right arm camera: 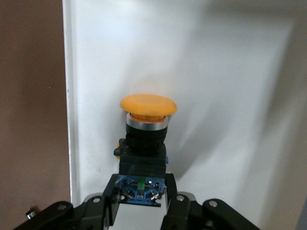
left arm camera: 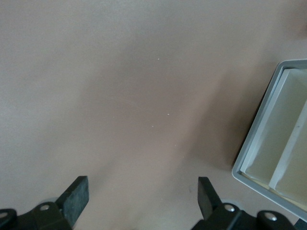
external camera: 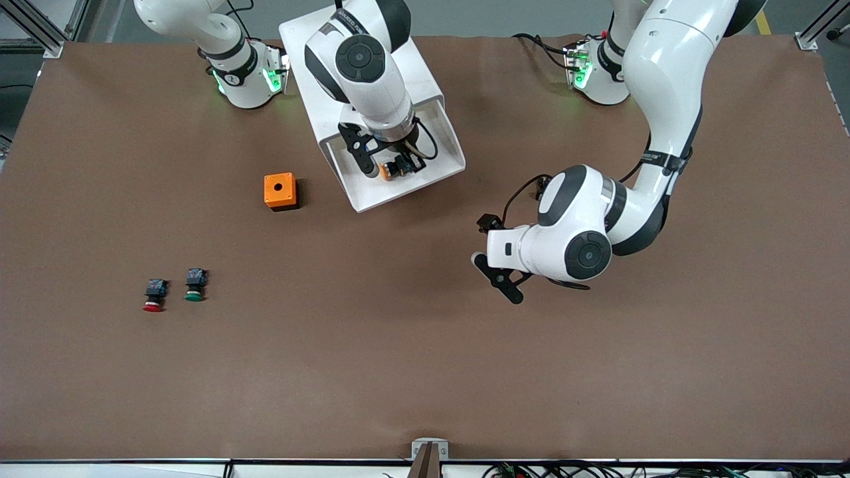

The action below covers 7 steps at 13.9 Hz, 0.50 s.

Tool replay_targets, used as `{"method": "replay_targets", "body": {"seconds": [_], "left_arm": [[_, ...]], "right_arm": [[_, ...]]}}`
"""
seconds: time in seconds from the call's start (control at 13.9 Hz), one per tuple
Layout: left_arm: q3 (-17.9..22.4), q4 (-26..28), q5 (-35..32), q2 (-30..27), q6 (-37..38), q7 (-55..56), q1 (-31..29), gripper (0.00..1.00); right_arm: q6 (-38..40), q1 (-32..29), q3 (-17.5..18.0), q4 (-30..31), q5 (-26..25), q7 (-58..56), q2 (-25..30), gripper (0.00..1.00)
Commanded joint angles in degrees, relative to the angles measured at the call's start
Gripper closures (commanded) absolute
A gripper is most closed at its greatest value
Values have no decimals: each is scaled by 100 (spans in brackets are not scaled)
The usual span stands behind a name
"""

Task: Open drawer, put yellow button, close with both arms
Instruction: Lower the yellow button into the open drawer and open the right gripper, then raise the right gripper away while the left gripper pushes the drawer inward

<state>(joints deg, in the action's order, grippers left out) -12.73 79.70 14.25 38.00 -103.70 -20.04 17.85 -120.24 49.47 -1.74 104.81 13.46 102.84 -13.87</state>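
Observation:
The drawer [external camera: 372, 196] stands pulled out of the white cabinet [external camera: 302, 40], toward the front camera. My right gripper [external camera: 392, 169] is over the open drawer and is shut on the yellow button [external camera: 396, 168]. In the right wrist view the fingers [right arm camera: 111, 191] clamp the dark body and the yellow cap [right arm camera: 146, 105] points sideways over the drawer's white floor [right arm camera: 230, 86]. I cannot tell whether the cap touches it. My left gripper [external camera: 497, 279] is open and empty over bare table, beside the drawer toward the left arm's end. Its wrist view [left arm camera: 142, 191] shows a drawer corner [left arm camera: 261, 129].
An orange box with a round hole [external camera: 279, 190] sits beside the drawer toward the right arm's end. A red-capped button [external camera: 154, 295] and a green-capped button [external camera: 194, 285] lie nearer to the front camera at that end.

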Motion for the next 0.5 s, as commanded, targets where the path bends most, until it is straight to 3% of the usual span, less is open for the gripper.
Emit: {"method": "replay_targets", "body": {"seconds": [0.0, 0.07, 0.22, 0.43], "left_arm": [[-1, 28, -124, -21, -71, -26, -1, 0], [-1, 28, -124, -21, -71, -26, -1, 0], [-1, 28, -98, -30, -71, 105, 34, 0], [-19, 54, -115, -38, -246, 771, 122, 0]], "right_arm": [[44, 72, -81, -40, 131, 43, 16, 34], [79, 63, -81, -57, 131, 52, 33, 0], [324, 63, -90, -249, 122, 52, 51, 0], [1315, -77, -151, -1004, 122, 35, 68, 0]]}}
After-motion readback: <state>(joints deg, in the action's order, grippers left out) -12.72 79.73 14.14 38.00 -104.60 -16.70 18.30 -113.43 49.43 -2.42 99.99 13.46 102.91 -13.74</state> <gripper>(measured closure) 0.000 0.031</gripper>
